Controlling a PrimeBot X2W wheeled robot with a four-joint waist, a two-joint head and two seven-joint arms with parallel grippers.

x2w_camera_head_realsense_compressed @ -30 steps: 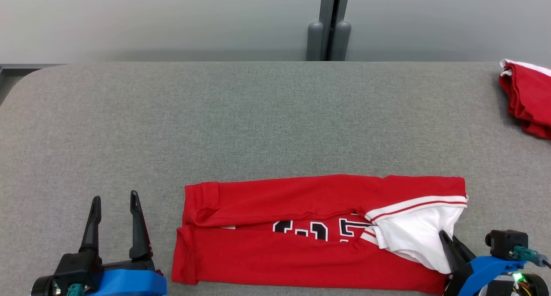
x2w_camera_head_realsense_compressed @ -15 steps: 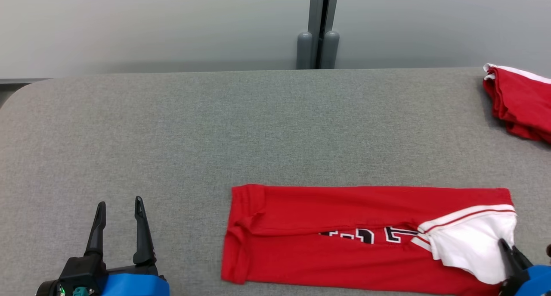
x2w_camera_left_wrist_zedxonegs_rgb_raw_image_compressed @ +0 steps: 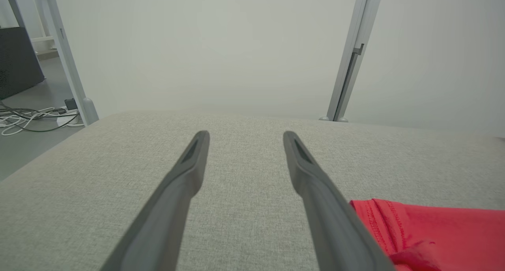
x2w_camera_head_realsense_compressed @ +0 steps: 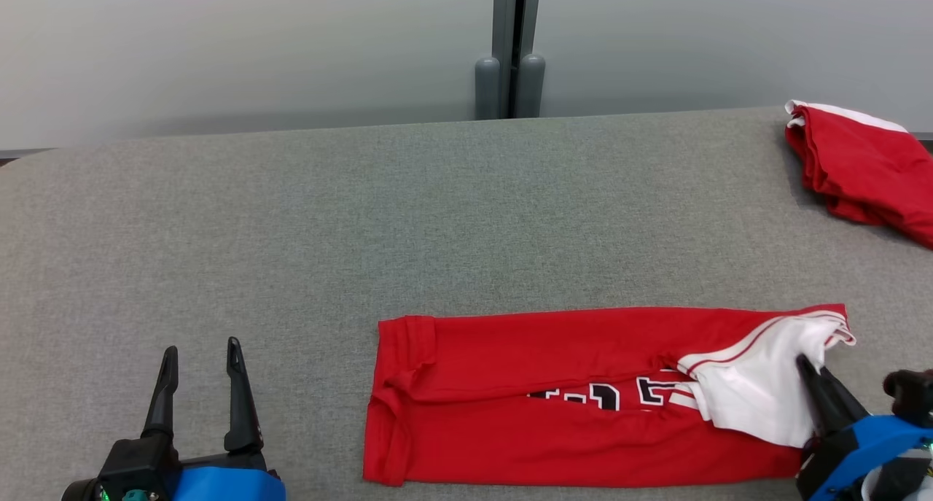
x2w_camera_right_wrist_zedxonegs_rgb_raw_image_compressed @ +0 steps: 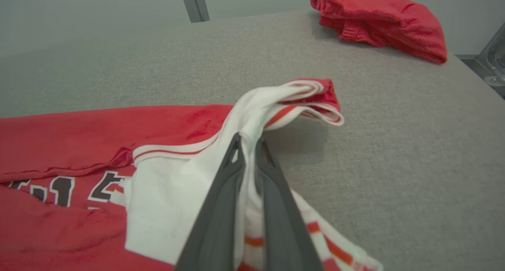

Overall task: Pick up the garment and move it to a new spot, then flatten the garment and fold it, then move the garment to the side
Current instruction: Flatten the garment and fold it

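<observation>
We judge the jersey (x2w_camera_head_realsense_compressed: 547,348) light, limp and sag-prone, so our right fingers (x2w_camera_right_wrist_zedxonegs_rgb_raw_image_compressed: 221,208) clamp its white 3 o'clock end, while our left fingers (x2w_camera_left_wrist_zedxonegs_rgb_raw_image_compressed: 185,176) stand apart.

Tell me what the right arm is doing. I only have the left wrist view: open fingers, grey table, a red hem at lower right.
Observer: The right gripper is shut on the white part of the garment, at its right end.
Operator: Is that end lying flat?
Observer: No. In the right wrist view the pinched corner looks raised off the table, with a shadow under it.
Operator: Anything else on the table?
Observer: A second red garment lies bunched at the far right corner, apart from the held one.
</observation>
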